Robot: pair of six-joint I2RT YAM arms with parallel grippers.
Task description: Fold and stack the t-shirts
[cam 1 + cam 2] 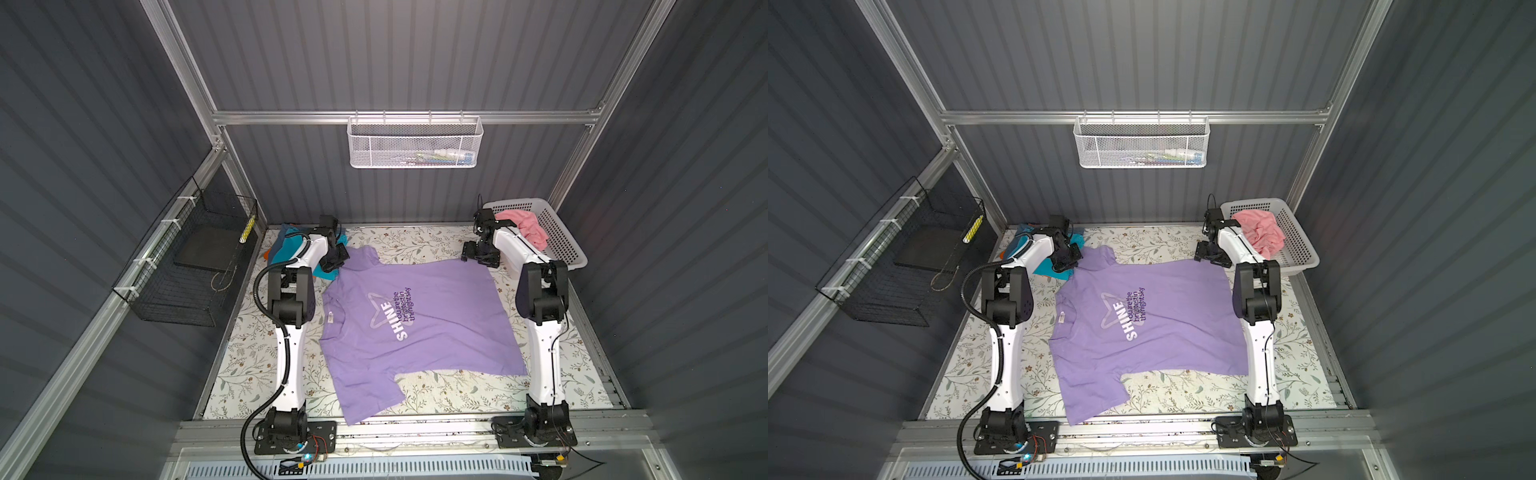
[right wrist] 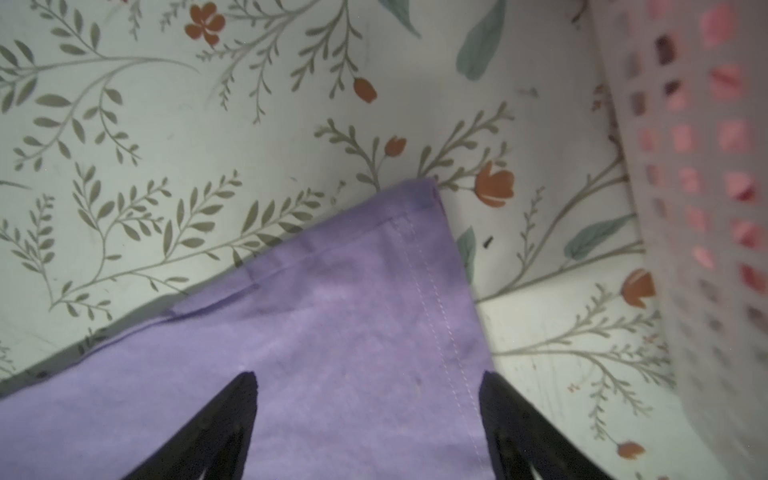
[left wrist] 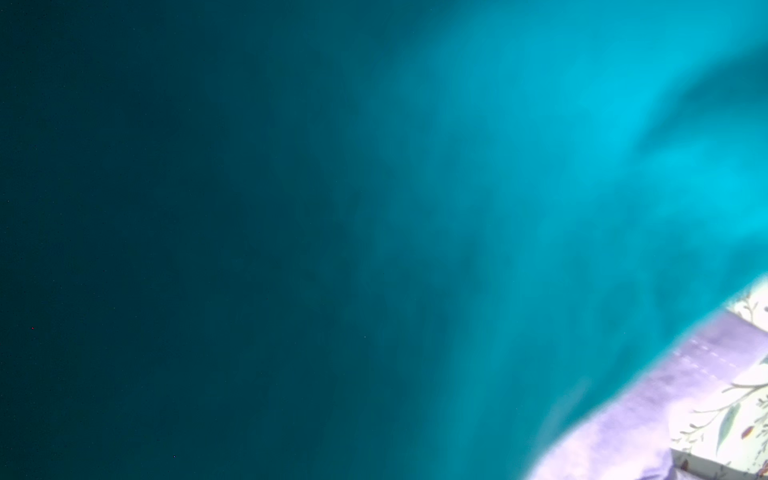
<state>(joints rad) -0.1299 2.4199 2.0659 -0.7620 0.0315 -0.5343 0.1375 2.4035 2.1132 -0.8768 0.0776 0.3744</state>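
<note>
A lavender t-shirt [image 1: 415, 316] [image 1: 1142, 316] with a white "SHINE" print lies spread flat on the floral table. My left gripper [image 1: 337, 258] [image 1: 1065, 257] is low at its far-left sleeve, beside a pile of teal [image 1: 322, 273], blue-grey [image 1: 286, 230] and orange tees. Blurred teal cloth [image 3: 540, 166] fills the left wrist view and hides the jaws; what they hold does not show. My right gripper [image 2: 368, 380] [image 1: 467, 255] stands open over the shirt's far-right hem corner [image 2: 419, 199], one finger on each side of it. A pink t-shirt [image 1: 528, 226] [image 1: 1260, 228] lies crumpled in the white basket.
The white perforated basket [image 1: 561, 239] [image 2: 706, 208] stands at the table's far right corner, close to my right gripper. A white mesh basket [image 1: 413, 143] hangs on the back rail. A black wire basket [image 1: 187, 266] hangs on the left wall.
</note>
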